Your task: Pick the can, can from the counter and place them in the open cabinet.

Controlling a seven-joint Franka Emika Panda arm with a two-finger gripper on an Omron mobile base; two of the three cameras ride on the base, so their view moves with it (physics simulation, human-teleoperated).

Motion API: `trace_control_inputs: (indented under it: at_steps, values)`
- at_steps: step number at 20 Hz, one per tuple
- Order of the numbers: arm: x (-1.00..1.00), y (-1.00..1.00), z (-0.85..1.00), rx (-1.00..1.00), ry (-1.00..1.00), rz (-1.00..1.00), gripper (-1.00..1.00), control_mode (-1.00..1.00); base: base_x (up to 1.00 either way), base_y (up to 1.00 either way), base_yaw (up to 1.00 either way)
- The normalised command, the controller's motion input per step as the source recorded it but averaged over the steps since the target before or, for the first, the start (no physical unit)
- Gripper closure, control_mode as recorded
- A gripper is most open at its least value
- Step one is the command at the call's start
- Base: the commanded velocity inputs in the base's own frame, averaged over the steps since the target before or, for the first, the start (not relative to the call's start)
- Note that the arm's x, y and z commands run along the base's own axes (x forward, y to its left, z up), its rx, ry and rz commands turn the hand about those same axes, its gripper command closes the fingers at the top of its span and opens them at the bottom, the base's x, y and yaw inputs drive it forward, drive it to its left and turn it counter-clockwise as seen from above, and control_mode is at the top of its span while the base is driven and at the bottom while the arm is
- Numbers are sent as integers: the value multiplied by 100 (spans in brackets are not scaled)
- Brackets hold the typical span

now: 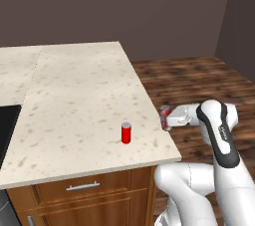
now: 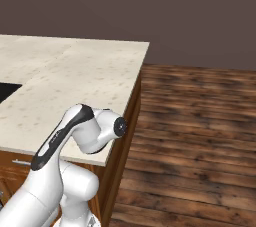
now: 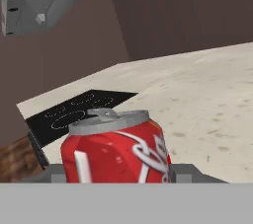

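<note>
A plain bright red can (image 1: pixel 126 133) stands upright on the cream speckled counter (image 1: pixel 74 95), near its front right corner. A darker red can with grey-white markings (image 1: pixel 164 110) is at the counter's right edge, and my gripper (image 1: pixel 166 120) is shut on it, reaching in from the right. In the hand view this marked can (image 3: pixel 116 151) sits upright between the two fingertips (image 3: pixel 190 172), its silver top showing. The open cabinet is out of view.
A black stovetop (image 3: pixel 79 109) lies at the counter's left end (image 1: pixel 7 125). A grey range hood (image 3: pixel 39 1) hangs above it. Brown drawers with silver handles (image 1: pixel 82 186) are under the counter. Dark wooden floor (image 2: pixel 200 136) spreads to the right.
</note>
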Motion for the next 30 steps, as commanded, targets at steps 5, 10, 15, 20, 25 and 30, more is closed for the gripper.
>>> trace_control_inputs:
  at_steps: [5,10,15,20,25,30]
  values:
    - [-34,1,52,-14,-9,-12,100,-100,0,0,0]
    - [-27,0,52,-20,-2,-3,100,-100,0,0,0]
    - [-23,-2,45,-24,0,0,100,-100,0,0,0]
    - [-19,0,33,-22,0,0,100,-100,0,0,0]
    - [-1,0,1,-3,0,0,100,-100,0,0,0]
    - [0,0,0,0,0,0,100,100,0,0,0]
